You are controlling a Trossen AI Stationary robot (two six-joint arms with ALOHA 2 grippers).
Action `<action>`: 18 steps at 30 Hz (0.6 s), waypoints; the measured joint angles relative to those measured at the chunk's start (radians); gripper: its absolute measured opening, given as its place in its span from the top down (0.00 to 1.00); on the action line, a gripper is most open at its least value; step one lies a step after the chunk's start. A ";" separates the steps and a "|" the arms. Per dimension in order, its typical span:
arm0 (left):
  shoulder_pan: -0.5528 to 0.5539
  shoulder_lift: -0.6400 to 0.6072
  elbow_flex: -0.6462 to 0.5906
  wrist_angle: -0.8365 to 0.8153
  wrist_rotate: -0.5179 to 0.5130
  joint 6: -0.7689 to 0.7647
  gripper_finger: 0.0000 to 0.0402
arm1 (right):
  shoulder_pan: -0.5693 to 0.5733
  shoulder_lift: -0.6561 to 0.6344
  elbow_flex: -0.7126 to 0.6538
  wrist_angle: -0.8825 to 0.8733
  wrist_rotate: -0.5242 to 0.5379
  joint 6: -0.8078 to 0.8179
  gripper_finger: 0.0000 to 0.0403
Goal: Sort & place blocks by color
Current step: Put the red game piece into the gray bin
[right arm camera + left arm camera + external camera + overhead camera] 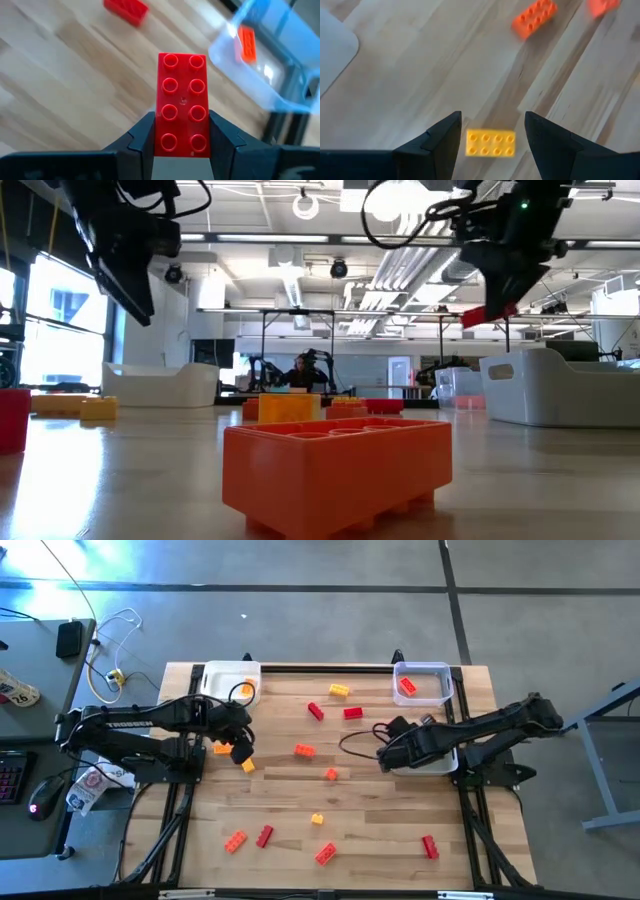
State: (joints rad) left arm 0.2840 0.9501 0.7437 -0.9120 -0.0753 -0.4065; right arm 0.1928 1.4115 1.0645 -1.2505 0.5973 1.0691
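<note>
The table (380,800) is pale wood, planked and grained, with a soft sheen. The red block (182,105) is smooth glossy plastic, studs catching light, pinched between matt black plastic fingers (137,142). At one o'clock the clear tray (440,670) is shiny see-through plastic. The white tray (215,675) at eleven looks smooth, matt.

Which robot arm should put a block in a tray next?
The right gripper, probably: it already pinches a red block, and the clear tray holding an orange one is near. The left gripper is open above a yellow block.
</note>
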 joint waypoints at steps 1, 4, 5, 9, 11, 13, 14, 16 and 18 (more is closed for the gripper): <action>-0.002 0.000 0.000 -0.012 0.001 0.021 0.49 | 0.000 -0.001 0.000 -0.028 -0.018 0.019 0.72; -0.011 0.000 0.000 -0.049 0.002 0.098 0.49 | 0.000 0.001 0.000 -0.122 -0.102 0.089 0.72; -0.014 0.000 0.000 -0.057 0.003 0.129 0.49 | 0.000 0.002 0.000 -0.148 -0.135 0.111 0.72; -0.026 0.000 0.000 -0.072 0.003 0.235 0.49 | 0.009 0.004 0.000 -0.174 -0.197 0.158 0.72; -0.032 0.000 0.000 -0.072 0.003 0.278 0.49 | 0.011 0.004 0.000 -0.175 -0.226 0.170 0.72; -0.037 0.001 -0.001 -0.072 0.003 0.316 0.49 | 0.011 0.004 0.000 -0.175 -0.251 0.196 0.72; -0.038 0.003 -0.005 -0.070 0.004 0.332 0.49 | 0.014 0.004 0.000 -0.175 -0.257 0.215 0.72; -0.038 0.013 -0.010 -0.076 0.010 0.341 0.49 | 0.019 0.004 -0.020 -0.161 -0.257 0.237 0.72; -0.038 0.019 -0.009 -0.072 0.011 0.342 0.49 | 0.019 0.004 -0.057 -0.141 -0.279 0.241 0.72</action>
State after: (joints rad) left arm 0.2459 0.9690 0.7345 -0.9844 -0.0639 -0.0647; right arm 0.2123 1.4158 1.0074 -1.3917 0.3184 1.3102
